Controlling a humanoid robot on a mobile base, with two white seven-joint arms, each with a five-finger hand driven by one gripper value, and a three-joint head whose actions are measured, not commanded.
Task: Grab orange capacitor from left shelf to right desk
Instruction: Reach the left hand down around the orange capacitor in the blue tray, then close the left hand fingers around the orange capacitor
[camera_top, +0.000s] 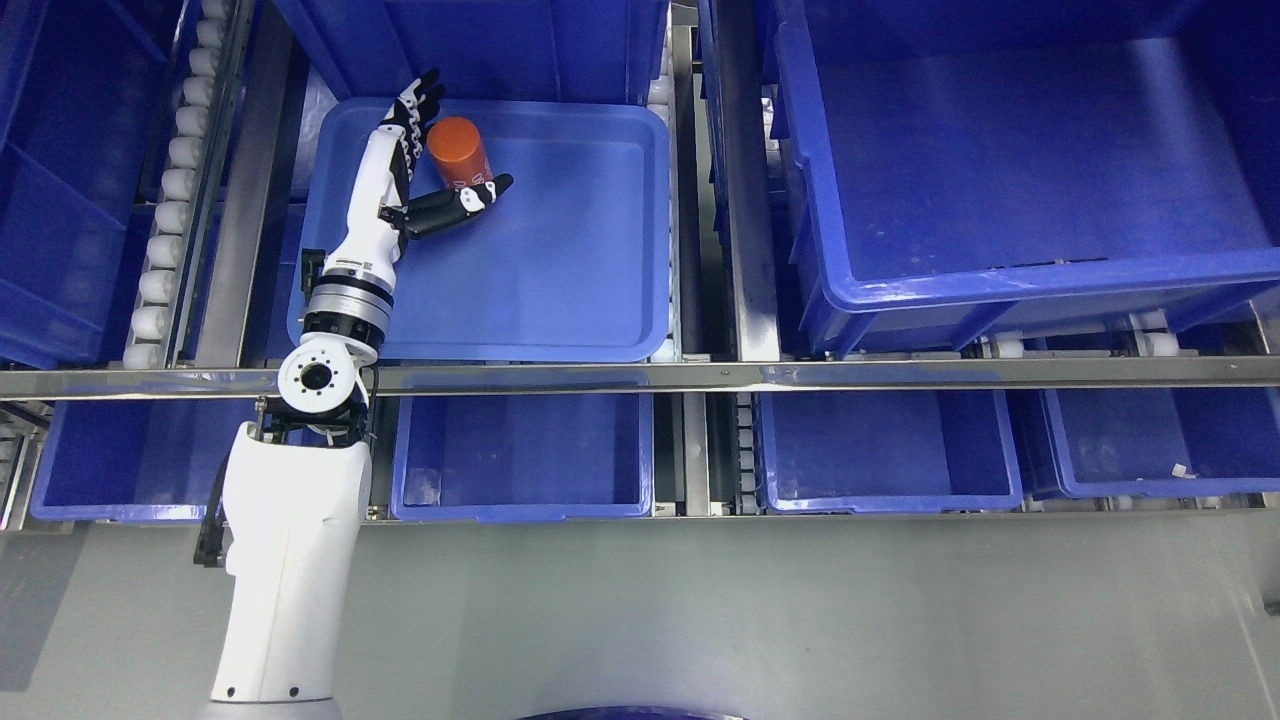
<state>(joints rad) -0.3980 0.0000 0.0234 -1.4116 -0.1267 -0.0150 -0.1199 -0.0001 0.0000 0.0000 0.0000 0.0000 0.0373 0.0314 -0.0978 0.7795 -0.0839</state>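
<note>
Reaching up from the lower left, the left arm crosses the steel shelf rail (640, 377) and puts the left hand (430, 160) inside the shallow blue tray (560, 280) on the left shelf.

- Orange capacitor (459, 152) — a short cylinder — sits in the tray's upper left corner area, close to the tray's far rim. Its long axis seems tilted, rounded top toward the upper left, lettered end toward the lower right; whether it stands or lies flat cannot be told from this overhead angle.
- Hand is open, not gripping. Fingers (420, 100) run up along the capacitor's left side; the thumb (470, 198) juts out to the right just beneath it. The capacitor sits in the crook between them, right of the palm.
- Contact: the fingers look to be touching or just beside the orange body; the thumb looks just below it. No closure around it is visible.
- Right arm is not in view, so the left hand is the only one within reach of the part.

Judgement: the step in hand is the grasp itself. The move turns on this one relation — capacitor lying to the right of the palm, between fingers and thumb — so closing the thumb up and the fingers across should trap it across its width. Risk: a smooth round body could roll or squirt toward the tray's far rim if the closing is uneven. The carry to the right worktop is not yet begun; that worktop does not show here.
</note>
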